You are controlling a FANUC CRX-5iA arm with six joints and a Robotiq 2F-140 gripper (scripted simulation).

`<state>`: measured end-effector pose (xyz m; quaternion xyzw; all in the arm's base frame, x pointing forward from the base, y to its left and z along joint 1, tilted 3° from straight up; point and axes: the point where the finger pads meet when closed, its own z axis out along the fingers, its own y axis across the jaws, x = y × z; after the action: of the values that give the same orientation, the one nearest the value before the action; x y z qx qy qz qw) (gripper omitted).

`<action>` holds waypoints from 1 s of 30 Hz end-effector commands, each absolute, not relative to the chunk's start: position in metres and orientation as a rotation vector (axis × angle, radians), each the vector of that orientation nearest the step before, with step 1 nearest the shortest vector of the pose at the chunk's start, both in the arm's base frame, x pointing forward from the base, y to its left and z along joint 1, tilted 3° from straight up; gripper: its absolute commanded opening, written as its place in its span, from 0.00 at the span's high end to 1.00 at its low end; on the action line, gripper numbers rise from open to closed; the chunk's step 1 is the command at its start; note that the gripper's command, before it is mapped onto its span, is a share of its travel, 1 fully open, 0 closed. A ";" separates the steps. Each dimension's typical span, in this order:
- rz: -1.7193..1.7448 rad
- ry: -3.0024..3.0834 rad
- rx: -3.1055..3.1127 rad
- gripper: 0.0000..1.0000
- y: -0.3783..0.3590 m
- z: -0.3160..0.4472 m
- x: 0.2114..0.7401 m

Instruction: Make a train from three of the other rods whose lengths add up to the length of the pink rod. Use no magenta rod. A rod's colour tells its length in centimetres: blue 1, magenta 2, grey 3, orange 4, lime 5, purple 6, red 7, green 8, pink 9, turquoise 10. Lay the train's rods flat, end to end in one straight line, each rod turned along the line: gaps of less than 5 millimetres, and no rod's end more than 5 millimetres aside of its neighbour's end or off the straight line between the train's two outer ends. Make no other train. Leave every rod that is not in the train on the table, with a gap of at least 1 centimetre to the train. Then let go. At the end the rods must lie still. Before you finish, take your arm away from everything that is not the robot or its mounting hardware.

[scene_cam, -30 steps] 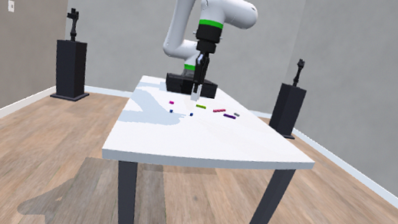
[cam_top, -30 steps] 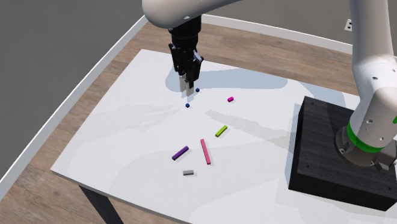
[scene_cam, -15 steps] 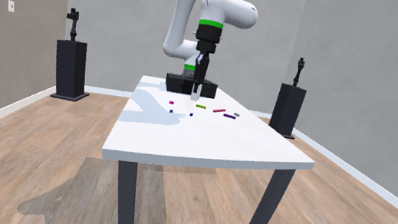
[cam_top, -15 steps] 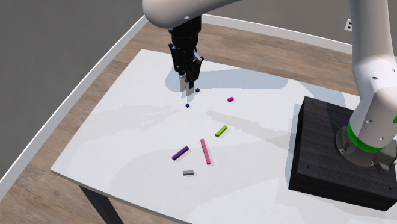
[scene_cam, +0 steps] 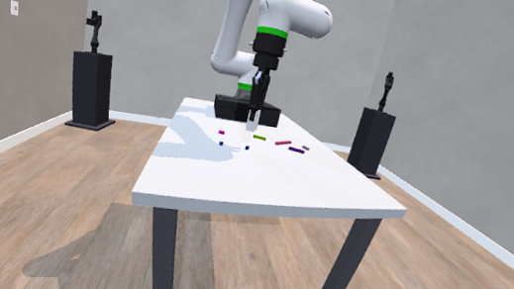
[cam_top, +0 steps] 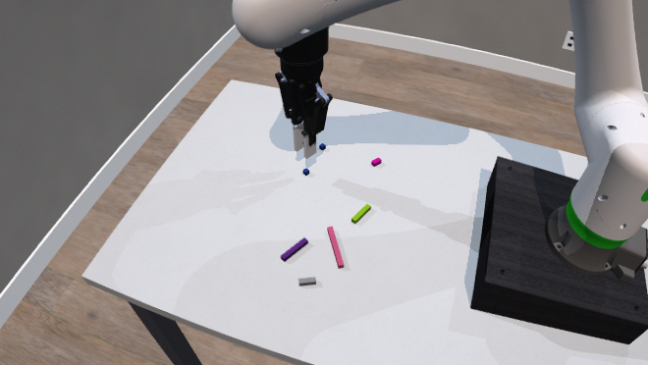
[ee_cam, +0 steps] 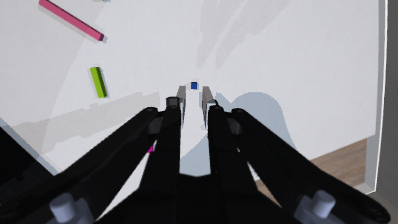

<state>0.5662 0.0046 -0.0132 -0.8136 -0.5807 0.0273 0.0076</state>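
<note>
The pink rod [cam_top: 335, 246] lies flat near the table's middle, with the purple rod [cam_top: 294, 249] to its left, the grey rod [cam_top: 307, 281] in front and the lime rod [cam_top: 361, 213] behind it. Two small blue rods [cam_top: 322, 146] [cam_top: 305, 171] lie farther back. My gripper [cam_top: 304, 149] hangs upright just left of the farther blue rod, its fingers narrowed with a small gap and nothing between them. In the wrist view one blue rod [ee_cam: 194, 85] shows on the table beyond the fingertips; the other is hidden. The pink rod [ee_cam: 71, 21] and lime rod [ee_cam: 99, 82] show at the upper left.
A magenta rod [cam_top: 376, 161] lies to the right of the blue rods. The arm's black base block [cam_top: 555, 245] stands at the table's right side. The table's far edge [ee_cam: 382, 75] is near the gripper. Two camera stands [scene_cam: 91, 82] stand on the floor.
</note>
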 end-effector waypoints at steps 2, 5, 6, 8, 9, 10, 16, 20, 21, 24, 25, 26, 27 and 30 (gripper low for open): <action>0.085 -1.816 -2.544 0.85 0.005 -0.016 0.566; 0.085 -1.816 -2.544 0.85 0.004 -0.020 0.566; 0.085 -1.816 -2.544 0.85 0.004 -0.021 0.566; 0.085 -1.816 -2.544 0.85 0.004 -0.024 0.566; 0.085 -1.816 -2.544 0.85 0.004 -0.025 0.566; 0.085 -1.816 -2.544 0.85 0.004 -0.027 0.566; 0.085 -1.816 -2.544 0.85 0.004 -0.033 0.565; 0.085 -1.816 -2.544 0.85 0.004 -0.040 0.565; 0.085 -1.816 -2.544 0.85 0.004 -0.041 0.565; 0.085 -1.816 -2.544 0.85 0.004 -0.046 0.565; 0.085 -1.816 -2.544 0.85 0.004 -0.047 0.565; 0.085 -1.816 -2.544 0.85 0.004 -0.049 0.565; 0.085 -1.816 -2.544 0.85 0.004 -0.050 0.565; 0.085 -1.816 -2.544 0.85 0.004 -0.051 0.565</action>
<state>0.5644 0.0038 -0.0510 -0.8136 -0.5807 0.0273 0.0077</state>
